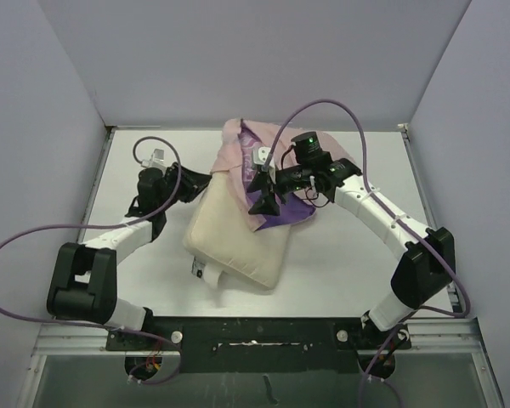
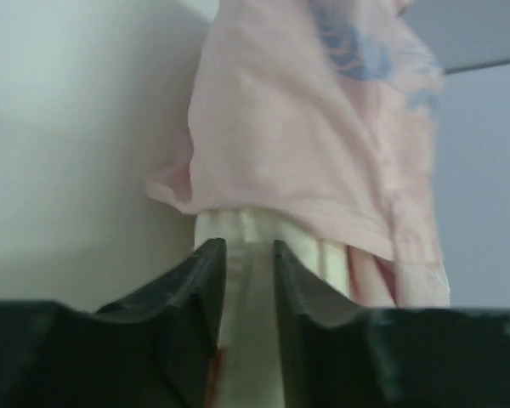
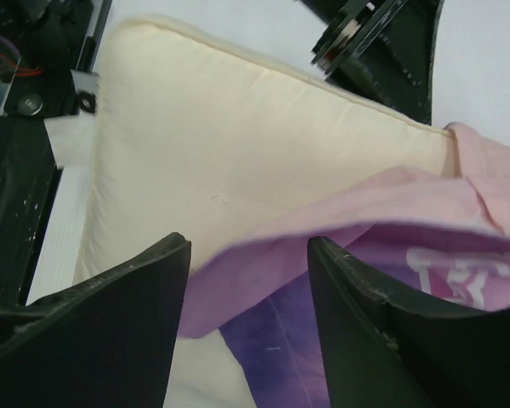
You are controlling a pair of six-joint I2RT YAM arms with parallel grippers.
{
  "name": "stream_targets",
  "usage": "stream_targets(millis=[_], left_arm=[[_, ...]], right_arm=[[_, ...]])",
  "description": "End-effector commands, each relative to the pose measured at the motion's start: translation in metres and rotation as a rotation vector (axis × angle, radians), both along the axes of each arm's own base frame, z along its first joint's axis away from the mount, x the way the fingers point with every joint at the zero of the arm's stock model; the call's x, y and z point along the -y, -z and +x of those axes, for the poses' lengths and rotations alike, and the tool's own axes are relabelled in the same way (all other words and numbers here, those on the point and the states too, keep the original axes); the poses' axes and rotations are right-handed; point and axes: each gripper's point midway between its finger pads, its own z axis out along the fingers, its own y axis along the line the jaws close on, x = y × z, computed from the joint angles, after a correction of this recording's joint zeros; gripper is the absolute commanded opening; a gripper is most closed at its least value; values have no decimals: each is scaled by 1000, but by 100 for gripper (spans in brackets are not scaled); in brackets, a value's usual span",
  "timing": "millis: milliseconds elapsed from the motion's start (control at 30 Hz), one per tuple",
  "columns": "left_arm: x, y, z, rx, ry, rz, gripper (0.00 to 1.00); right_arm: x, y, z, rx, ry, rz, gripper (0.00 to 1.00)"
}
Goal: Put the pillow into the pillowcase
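Pinching the pillow, left fingers; right fingers astride the pillowcase.

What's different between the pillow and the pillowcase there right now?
The pillow is plump and plain cream; the pillowcase is thin, pink and purple with a print. The pillow is held tilted and smooth, while the pillowcase is crumpled and draped over the pillow's far end. Both are soft fabric and overlap above the table.
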Motion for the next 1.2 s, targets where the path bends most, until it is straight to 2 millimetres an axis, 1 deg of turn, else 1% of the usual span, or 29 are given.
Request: stream_targets(millis=[0, 33, 100, 133, 167, 200, 233, 300, 367, 433, 567, 633, 700, 800, 900, 967, 1067, 1167], left_arm=[[-59, -12, -5, -3, -144, 126, 37], [-70, -15, -7, 2, -165, 164, 45], [-89, -20, -14, 14, -185, 246, 57], [-97, -23, -18, 22, -187, 288, 62], [-103, -21, -24, 20, -179, 335, 66], [-108, -26, -27, 36, -172, 376, 68], [-112, -28, -32, 45, -158, 415, 69], [-115, -27, -42, 47, -125, 452, 69], [-107, -27, -52, 49, -79, 423, 68], [-95, -29, -59, 37, -28, 360, 68], [-78, -2, -78, -110, 63, 261, 67], [-77, 14, -90, -204, 84, 259, 67], [-76, 28, -100, -269, 104, 274, 69], [-69, 44, -112, -312, 151, 277, 75], [-54, 55, -118, -312, 221, 302, 79], [-41, 62, -119, -309, 271, 322, 80], [-27, 77, -120, -340, 326, 341, 80], [-23, 95, -118, -390, 361, 413, 77]], right_arm=[[13, -45, -16, 169, -141, 69, 68], [20, -51, -10, 173, -130, 81, 75], [37, -57, 6, 176, -88, 95, 85], [46, -57, 14, 183, -61, 92, 88], [54, -53, 26, 191, -20, 75, 91], [62, -48, 36, 199, 24, 55, 95], [69, -42, 48, 206, 77, 30, 98], [83, -23, 69, 205, 172, -25, 98], [92, -6, 84, 196, 231, -72, 98], [98, 12, 100, 159, 288, -113, 98], [99, 37, 126, 69, 353, -161, 98], [96, 48, 135, 32, 361, -176, 99], [88, 58, 142, 14, 354, -198, 95], [74, 72, 147, 16, 337, -238, 93], [63, 85, 154, 24, 335, -270, 91], [62, 92, 162, 29, 359, -295, 85], [67, 102, 175, 48, 394, -334, 78], [75, 114, 183, 72, 418, -382, 73]])
